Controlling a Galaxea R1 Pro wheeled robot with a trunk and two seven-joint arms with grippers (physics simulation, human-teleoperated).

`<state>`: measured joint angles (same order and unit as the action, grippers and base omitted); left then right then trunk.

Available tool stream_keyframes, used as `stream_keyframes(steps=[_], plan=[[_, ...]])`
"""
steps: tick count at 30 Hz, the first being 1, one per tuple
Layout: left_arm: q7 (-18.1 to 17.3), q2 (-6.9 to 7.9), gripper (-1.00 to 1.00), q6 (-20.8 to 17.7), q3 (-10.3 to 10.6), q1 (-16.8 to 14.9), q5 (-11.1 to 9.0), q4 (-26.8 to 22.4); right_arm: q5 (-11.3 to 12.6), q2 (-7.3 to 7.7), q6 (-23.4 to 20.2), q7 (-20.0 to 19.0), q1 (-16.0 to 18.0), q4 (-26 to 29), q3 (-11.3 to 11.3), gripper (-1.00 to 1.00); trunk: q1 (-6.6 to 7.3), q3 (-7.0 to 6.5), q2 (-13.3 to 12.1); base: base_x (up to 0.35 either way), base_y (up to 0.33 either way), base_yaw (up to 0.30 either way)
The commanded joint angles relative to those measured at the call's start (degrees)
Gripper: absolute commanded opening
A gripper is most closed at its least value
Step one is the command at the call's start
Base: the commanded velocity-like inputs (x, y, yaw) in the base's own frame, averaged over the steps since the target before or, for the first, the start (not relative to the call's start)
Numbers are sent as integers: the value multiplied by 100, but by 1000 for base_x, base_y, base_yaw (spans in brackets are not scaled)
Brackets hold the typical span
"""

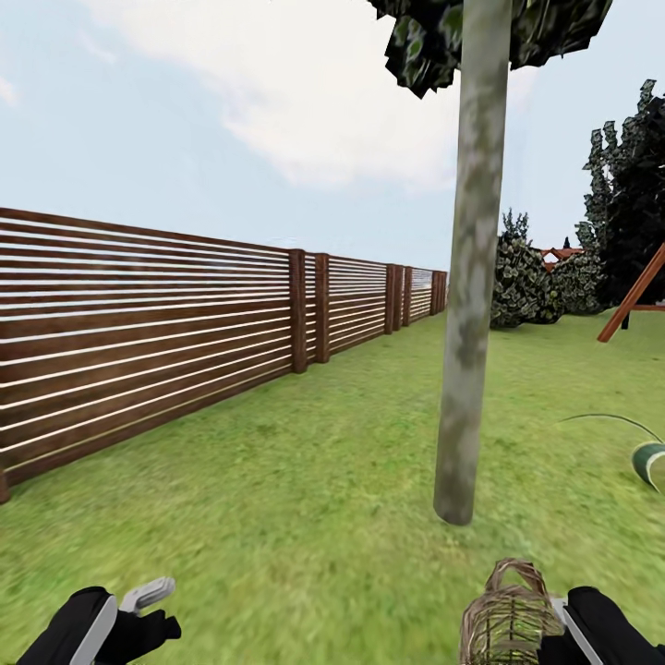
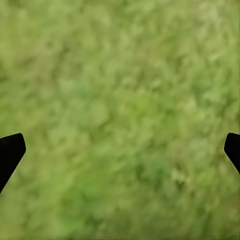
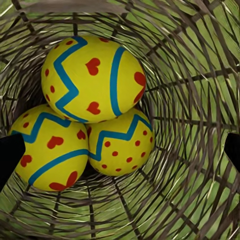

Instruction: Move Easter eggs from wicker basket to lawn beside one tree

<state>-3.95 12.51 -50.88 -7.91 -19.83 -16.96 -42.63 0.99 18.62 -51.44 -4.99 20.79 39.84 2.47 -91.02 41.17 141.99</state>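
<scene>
The wicker basket [image 1: 506, 621] sits at the bottom right of the head view, right against my right arm [image 1: 605, 628]. Looking down into the basket [image 3: 200, 75], I see the three Easter eggs: one [image 3: 92, 77] on top, two below [image 3: 50, 155] [image 3: 121, 146]. My right gripper [image 3: 120, 150] stands open, fingertips wide apart over the basket's mouth. The tree's pale mottled trunk [image 1: 471, 277] rises from the lawn [image 1: 305, 480] just beyond the basket. My left gripper [image 1: 152, 591] is open over bare grass [image 2: 120, 100], holding nothing.
A brown slat fence [image 1: 139, 342] runs along the left into the distance. A swing frame leg [image 1: 635, 296], dark conifer [image 1: 637, 194] and bushes [image 1: 526, 277] stand at the far right. A green curved object [image 1: 648, 459] lies right of the trunk.
</scene>
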Motion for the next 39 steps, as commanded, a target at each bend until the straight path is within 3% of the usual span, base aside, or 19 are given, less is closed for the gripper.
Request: stream_keyframes(steps=[1, 24, 31, 39], plan=[[-39, -2, 100, -27, -17, -3, 35, -4, 6, 7, -24, -11, 4, 6, 25, 100, -21, 26, 45, 0, 0, 0], [-45, -3, 100, -27, -18, -3, 35, -17, 6, -7, -24, -11, 4, 6, 34, 100, -119, 527, 153, 0, 0, 0], [-45, -3, 100, -27, -24, -3, 18, -21, 6, -7, -24, -11, 4, 6, 34, 100, -119, 527, 153, 18, 0, 0], [-45, 0, 100, -29, -32, -3, 17, -9, 6, -7, -24, -11, 4, 6, 34, 100, -119, 527, 153, 296, 0, 0]])
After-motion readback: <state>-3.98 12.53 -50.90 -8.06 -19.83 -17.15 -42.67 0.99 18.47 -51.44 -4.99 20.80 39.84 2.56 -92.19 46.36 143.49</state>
